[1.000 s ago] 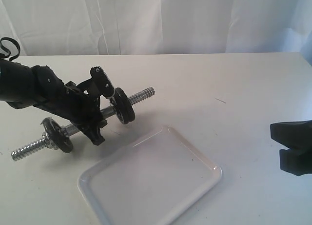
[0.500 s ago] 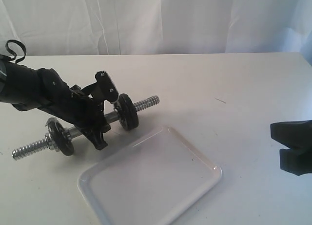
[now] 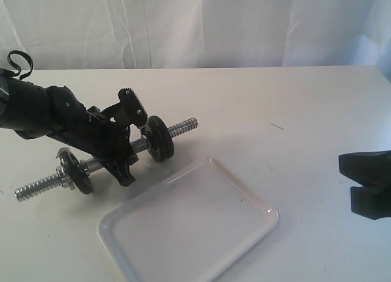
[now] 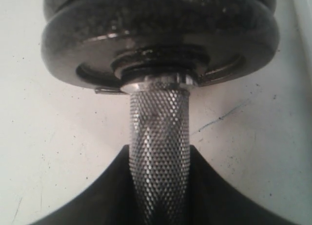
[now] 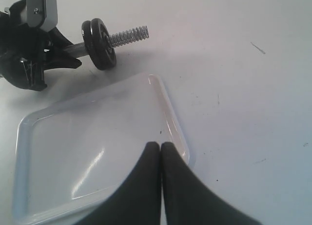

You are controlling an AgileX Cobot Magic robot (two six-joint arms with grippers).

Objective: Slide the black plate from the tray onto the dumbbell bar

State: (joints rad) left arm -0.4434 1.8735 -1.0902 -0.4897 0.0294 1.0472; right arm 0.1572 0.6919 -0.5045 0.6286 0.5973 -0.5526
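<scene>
The dumbbell bar [image 3: 140,145] lies slanted just above the table, its knurled middle [image 4: 158,132] clamped in my left gripper [image 3: 125,148], which is shut on it [image 4: 158,154]. The black plate [image 3: 157,138] sits on the bar beside the far threaded end, with a second disc pressed against it [image 4: 161,44]. It also shows in the right wrist view [image 5: 100,37]. The white tray [image 3: 189,227] holds nothing. My right gripper [image 3: 365,184] rests at the table's right edge, shut and empty, its tips [image 5: 160,146] well clear of the tray.
Another black disc with a collar [image 3: 76,170] sits on the bar's near end, next to the bare thread [image 3: 36,188]. A white curtain hangs behind the table. The tray lies between the two arms.
My left gripper has lowered and shifted the bar slightly to the right, so its far end sits lower than a second ago. The right gripper and tray have not moved.
</scene>
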